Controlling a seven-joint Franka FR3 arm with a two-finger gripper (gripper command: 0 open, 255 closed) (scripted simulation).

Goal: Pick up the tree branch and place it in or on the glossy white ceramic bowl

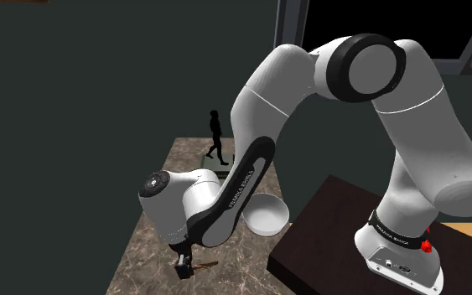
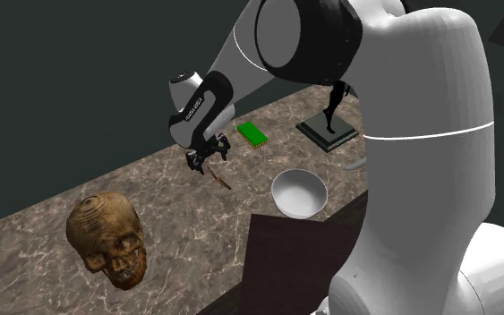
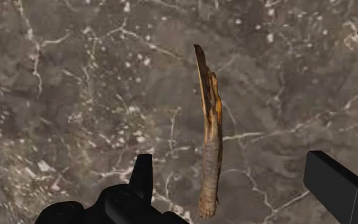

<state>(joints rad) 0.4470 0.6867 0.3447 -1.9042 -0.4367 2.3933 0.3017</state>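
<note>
Marbled counter (image 3: 75, 95): branch (image 3: 210, 146) between parted fingers (image 3: 333, 184).

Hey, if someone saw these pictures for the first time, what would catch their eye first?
Likely the brown skull lying on the marble counter at the second exterior view's lower left, and the big white arm looming at its right. Next, the open gripper hanging low over a thin branch, with a white bowl nearby.

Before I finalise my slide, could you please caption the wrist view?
Open end effector straddling, without touching, a slender brown tree branch lying on the marbled countertop.
</note>
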